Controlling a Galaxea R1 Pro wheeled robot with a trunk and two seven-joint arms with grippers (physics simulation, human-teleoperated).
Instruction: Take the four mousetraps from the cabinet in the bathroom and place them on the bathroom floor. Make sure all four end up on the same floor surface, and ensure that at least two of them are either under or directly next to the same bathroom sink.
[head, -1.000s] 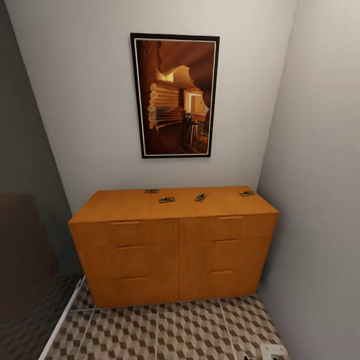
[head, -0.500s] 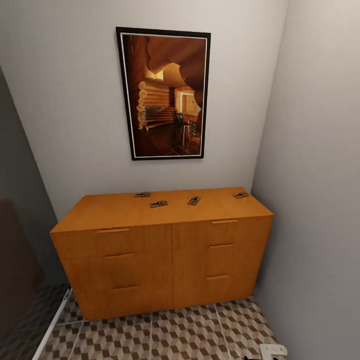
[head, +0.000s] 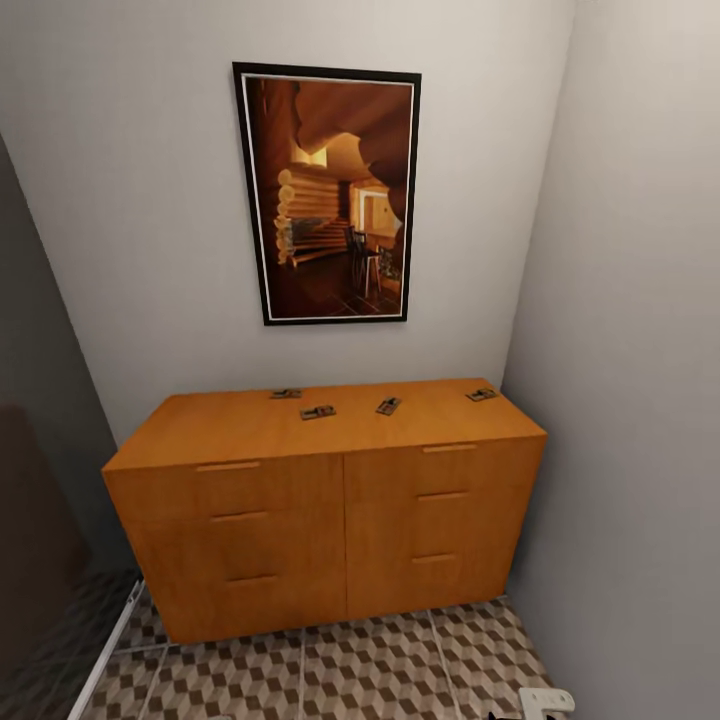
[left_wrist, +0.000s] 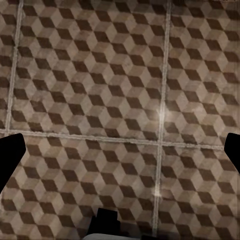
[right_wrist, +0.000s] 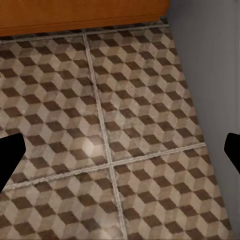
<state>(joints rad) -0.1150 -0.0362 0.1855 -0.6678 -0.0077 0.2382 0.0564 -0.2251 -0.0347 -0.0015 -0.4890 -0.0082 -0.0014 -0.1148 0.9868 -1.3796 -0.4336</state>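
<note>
Since the four small flat tan-wood mousetraps (head: 318, 411) on the orange-brown wooden cabinet (head: 330, 520) look light, stiff and snappy, I'd pinch a board's long edges, around 12 o'clock; both jaws are spread wide, holding nothing.

Smooth orange-brown wood cabinet (head: 330, 500) (satin sheen), faintly glossy tiled bathroom floor (left_wrist: 120, 100)

walls: pale grey (head: 150, 200) | framed picture (head: 328, 195) | left: dark, perhaps shower (head: 40, 540)
</note>
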